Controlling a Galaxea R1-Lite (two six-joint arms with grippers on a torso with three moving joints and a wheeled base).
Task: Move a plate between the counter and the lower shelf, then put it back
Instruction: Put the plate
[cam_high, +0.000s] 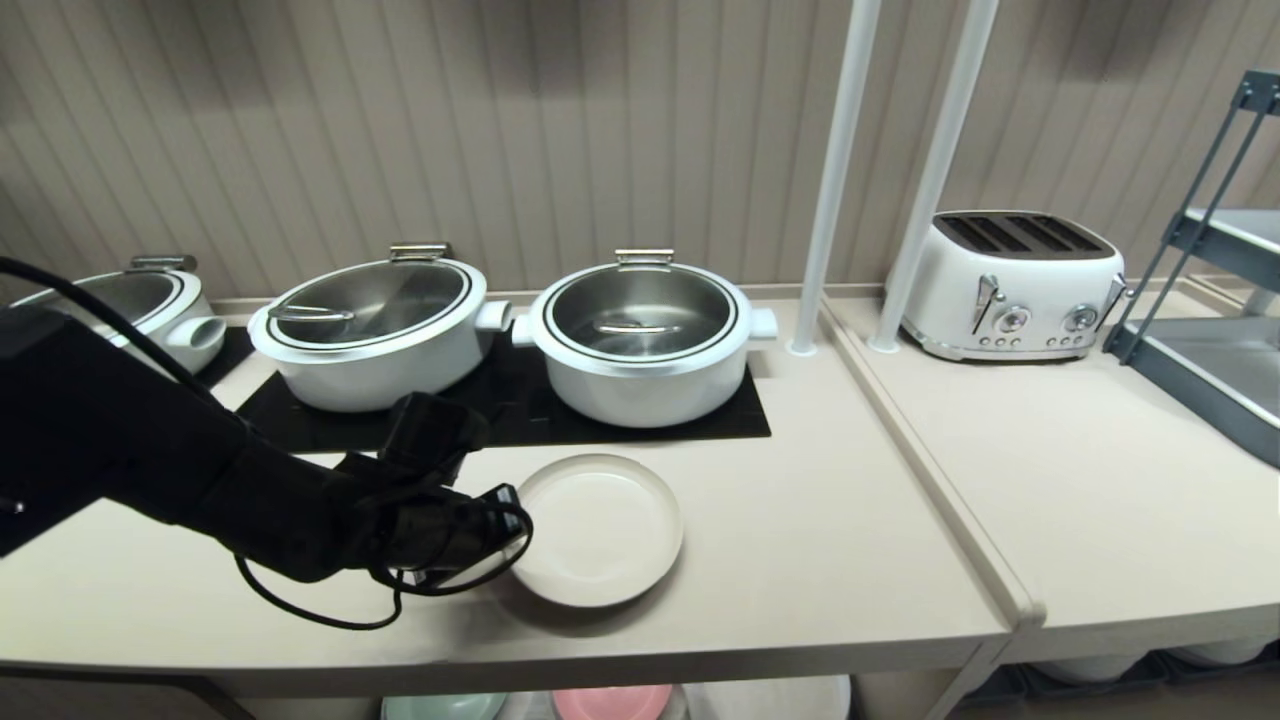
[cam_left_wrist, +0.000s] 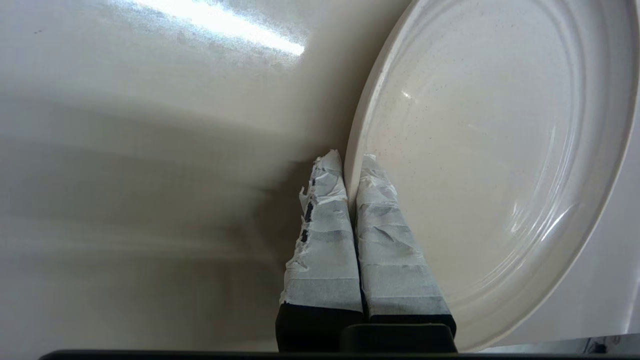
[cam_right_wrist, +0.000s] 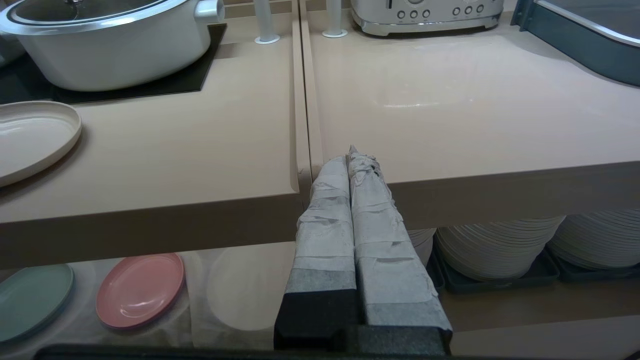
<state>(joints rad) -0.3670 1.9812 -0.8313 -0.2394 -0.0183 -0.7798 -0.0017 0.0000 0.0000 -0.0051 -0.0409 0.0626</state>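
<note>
The cream-beige plate (cam_high: 600, 530) is at the front of the counter (cam_high: 800, 540), before the black cooktop panel (cam_high: 500, 412). My left gripper (cam_high: 515, 525) reaches in from the left and is shut on the plate's near-left rim. In the left wrist view the taped fingers (cam_left_wrist: 325, 225) pinch that rim, one outside and one inside the plate (cam_left_wrist: 490, 150). Whether the plate rests on the counter or hangs just above it I cannot tell. My right gripper (cam_right_wrist: 352, 155) is shut on nothing, parked before the counter's front edge. The lower shelf (cam_right_wrist: 235, 285) shows below, covered with white cloth.
Three white pots (cam_high: 640, 340) (cam_high: 370, 330) (cam_high: 140, 300) stand on the cooktop behind the plate. A raised lip (cam_high: 940, 470) ends the counter; beyond it are a white toaster (cam_high: 1015, 285) and a grey rack (cam_high: 1220, 330). On the shelf lie a pink plate (cam_right_wrist: 140, 290) and a green plate (cam_right_wrist: 30, 300).
</note>
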